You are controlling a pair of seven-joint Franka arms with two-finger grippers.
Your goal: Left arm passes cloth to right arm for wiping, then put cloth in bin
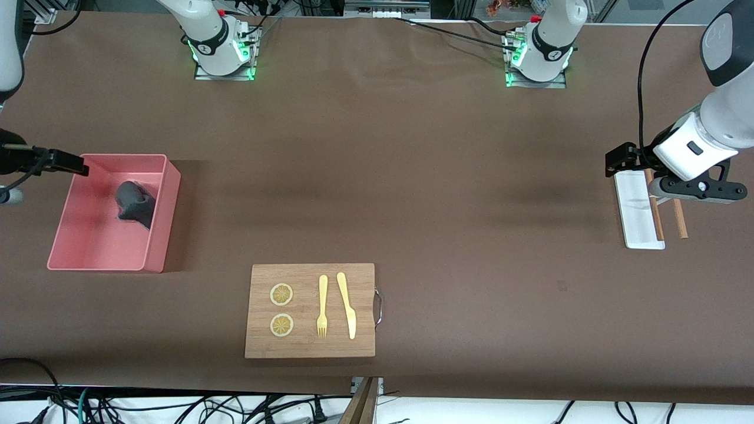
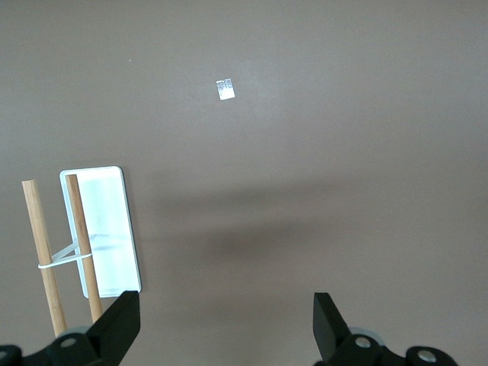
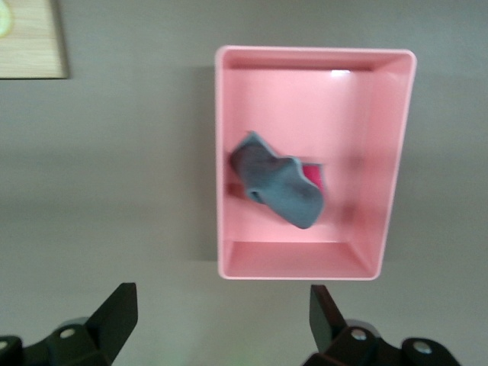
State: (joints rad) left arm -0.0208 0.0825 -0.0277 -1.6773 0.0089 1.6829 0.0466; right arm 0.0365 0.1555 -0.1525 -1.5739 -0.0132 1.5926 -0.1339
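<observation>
the cloth [image 1: 135, 203] lies in the bin [image 1: 154, 237] near the tabletop's right-arm edge, right gripper [image 3: 221, 324] above with fingers spread, left gripper [image 2: 226, 328] waiting spread-fingered over the tray [image 1: 633, 200]; judging by this, only withdrawal remains.

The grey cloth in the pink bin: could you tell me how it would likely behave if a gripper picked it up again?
The cloth lies crumpled in the bin, so it would probably flop and drape. It looks light, and likely not slippery or fragile.
</observation>
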